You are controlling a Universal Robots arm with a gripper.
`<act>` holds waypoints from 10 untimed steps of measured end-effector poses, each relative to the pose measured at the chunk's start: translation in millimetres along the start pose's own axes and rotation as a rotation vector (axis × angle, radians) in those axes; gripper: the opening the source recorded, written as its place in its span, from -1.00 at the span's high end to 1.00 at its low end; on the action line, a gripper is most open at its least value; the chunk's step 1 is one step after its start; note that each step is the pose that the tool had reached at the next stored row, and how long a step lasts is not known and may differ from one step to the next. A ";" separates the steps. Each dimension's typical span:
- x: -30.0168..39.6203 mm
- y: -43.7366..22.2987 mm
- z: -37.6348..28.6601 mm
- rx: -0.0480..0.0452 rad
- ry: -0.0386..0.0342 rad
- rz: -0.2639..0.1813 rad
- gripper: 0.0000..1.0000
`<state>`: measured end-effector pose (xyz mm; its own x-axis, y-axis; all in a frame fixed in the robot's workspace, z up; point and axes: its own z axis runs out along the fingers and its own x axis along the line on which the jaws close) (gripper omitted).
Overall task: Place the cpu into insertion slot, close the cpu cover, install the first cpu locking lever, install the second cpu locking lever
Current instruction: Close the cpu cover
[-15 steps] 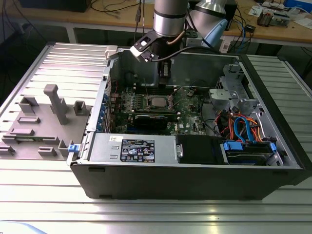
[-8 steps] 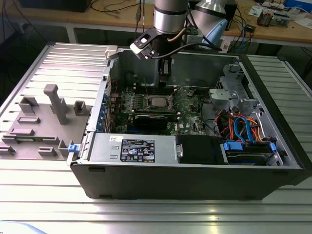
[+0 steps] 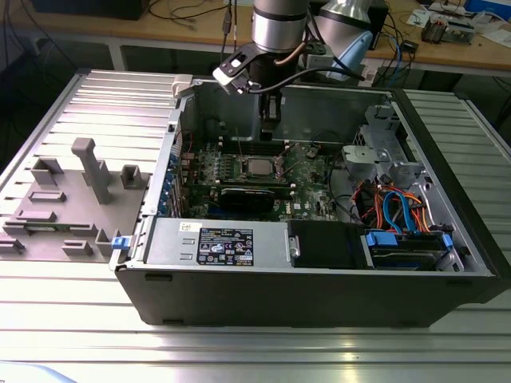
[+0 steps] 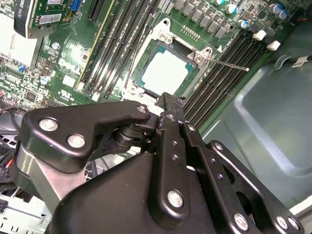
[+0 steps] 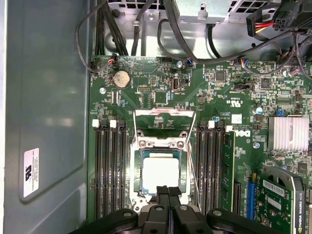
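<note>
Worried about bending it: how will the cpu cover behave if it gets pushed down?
The cpu cover is a thin metal frame, so probably light and stiff, though it could bend under a sideways push. It looks hinged at one edge beside the cpu, so it should swing rather than slide.

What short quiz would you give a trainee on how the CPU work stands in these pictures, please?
1. True or false: the cpu already lies in its socket.
2. The cpu cover is: A) shut flat over the chip; B) raised open at its hinge; C) lying outside the case.
3. Fill in: in the first wrist view, the gripper hovers at the socket's edge with its jaws ____, holding nothing.
Key: 1 true; 2 B; 3 shut.
</note>
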<state>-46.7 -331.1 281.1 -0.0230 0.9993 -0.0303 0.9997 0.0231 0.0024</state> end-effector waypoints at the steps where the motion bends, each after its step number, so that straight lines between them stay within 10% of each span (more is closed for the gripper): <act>1: 0.0 0.5 0.0 0.0001 -0.0001 0.000 0.79; 10: 0.0 3.1 0.0 0.0000 0.0000 0.000 0.79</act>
<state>-43.6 -331.1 281.1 -0.0228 0.9993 -0.0303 0.9997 0.0229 0.0024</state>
